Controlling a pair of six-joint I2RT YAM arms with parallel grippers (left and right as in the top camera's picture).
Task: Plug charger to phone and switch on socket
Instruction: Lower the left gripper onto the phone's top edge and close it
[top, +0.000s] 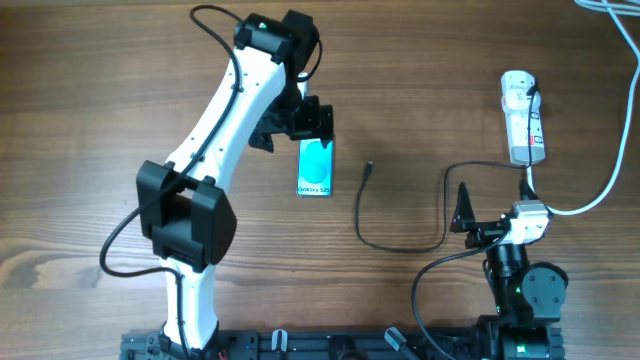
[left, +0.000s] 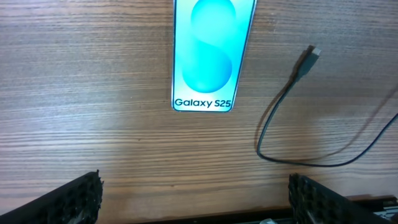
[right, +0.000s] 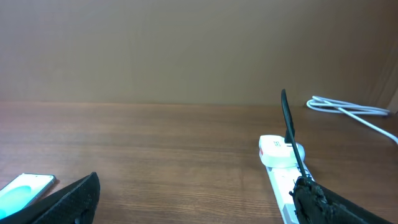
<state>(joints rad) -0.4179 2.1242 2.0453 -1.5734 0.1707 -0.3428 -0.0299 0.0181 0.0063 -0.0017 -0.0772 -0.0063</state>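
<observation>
The phone (top: 315, 168) lies flat on the wooden table with its cyan screen up; it also shows in the left wrist view (left: 211, 56) and the right wrist view (right: 25, 186). My left gripper (top: 300, 128) hovers over its far end, open and empty (left: 196, 193). The charger (top: 362, 225) is a thin black cable curving right of the phone, with its connector tip (left: 313, 53) lying free on the table. The socket (top: 522, 118) lies at the right, also in the right wrist view (right: 280, 158). My right gripper (top: 495, 212) is open and empty (right: 199, 205) just in front of it.
A thicker white cable (top: 628, 120) (right: 348, 109) runs along the right edge and loops on the table behind the socket. The left arm (top: 215, 130) stretches diagonally across the left half. Both arm bases stand at the table's front edge.
</observation>
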